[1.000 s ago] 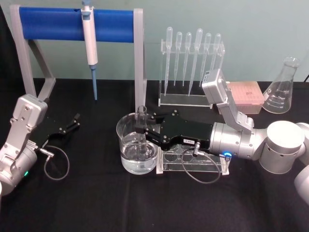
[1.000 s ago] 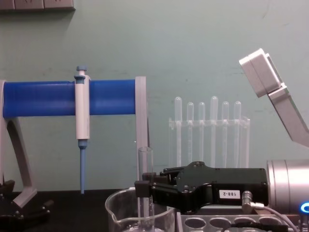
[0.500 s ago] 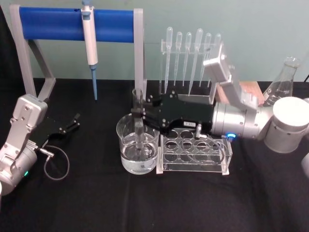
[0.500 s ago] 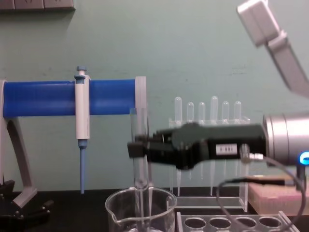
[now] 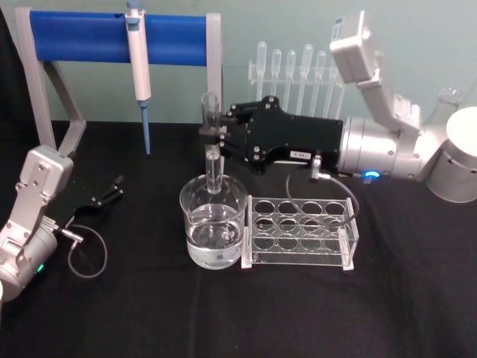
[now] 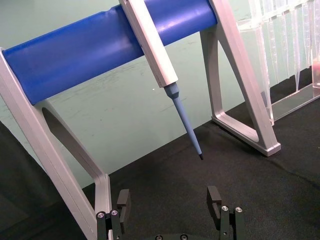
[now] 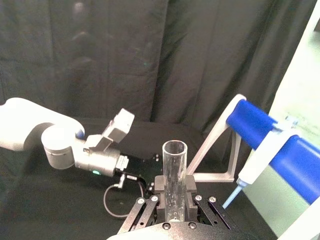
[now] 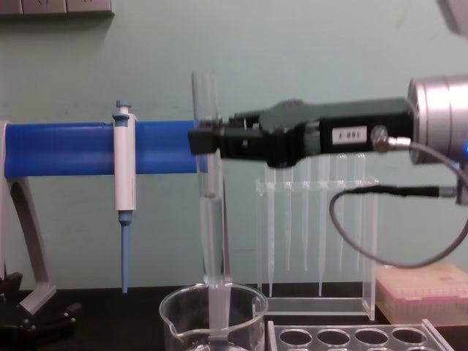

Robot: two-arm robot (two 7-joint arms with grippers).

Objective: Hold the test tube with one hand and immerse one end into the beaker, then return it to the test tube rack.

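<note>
My right gripper point(image 5: 211, 130) is shut on the upper part of the test tube point(image 5: 213, 168), holding it upright over the beaker point(image 5: 192, 216). In the chest view the test tube point(image 8: 209, 219) hangs from the right gripper point(image 8: 205, 140) with its round end about level with the rim of the beaker point(image 8: 175, 325), above the water. From the right wrist camera the test tube's open rim point(image 7: 175, 148) rises between the black fingers point(image 7: 159, 186). My left gripper point(image 5: 108, 192) rests parked at the left, and its fingers point(image 6: 215, 197) stand open.
A blue pipette stand point(image 5: 82, 37) carries a blue-tipped pipette point(image 5: 138, 60); its grey post point(image 5: 216, 74) stands just behind the tube. A clear rack with round holes point(image 5: 298, 231) sits right of the beaker. Plastic pipettes point(image 5: 298, 67) and a flask point(image 5: 447, 101) stand behind.
My right gripper has risen with the test tube, lifting its lower end out of the beaker's water to about rim height. The left arm has not moved.
</note>
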